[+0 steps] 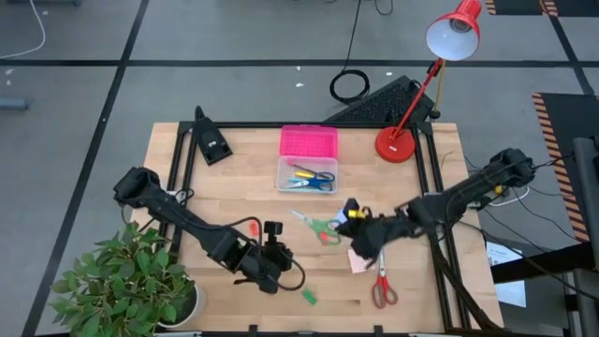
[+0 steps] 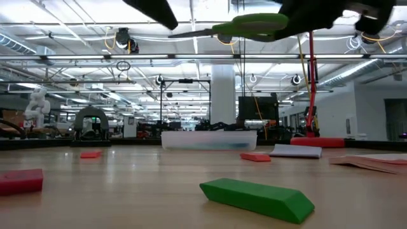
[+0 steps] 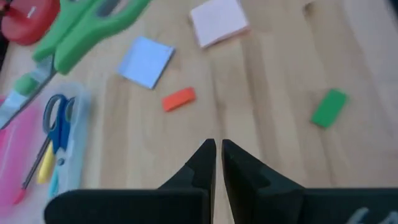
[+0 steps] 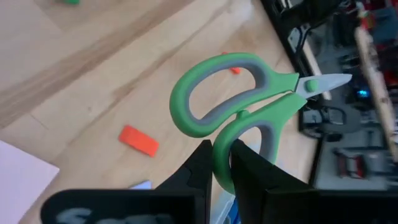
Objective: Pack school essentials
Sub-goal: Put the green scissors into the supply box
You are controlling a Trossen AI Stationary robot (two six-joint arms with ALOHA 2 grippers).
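scissors (image 1: 313,178) in box (image 1: 306,174) | lamp (image 1: 398,143) right of box

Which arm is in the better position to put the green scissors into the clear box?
The right arm. Its gripper is shut on the green scissors, lifted off the table near the clear box. The left gripper is shut, holding nothing, farther away.

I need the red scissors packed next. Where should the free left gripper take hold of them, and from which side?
The red-handled scissors lie flat near the table's front edge, handles toward that edge, blades pointing away. Come straight down from above and close the fingers across the narrow stretch just past the handle loops. The left gripper, fingers shut, must open first.
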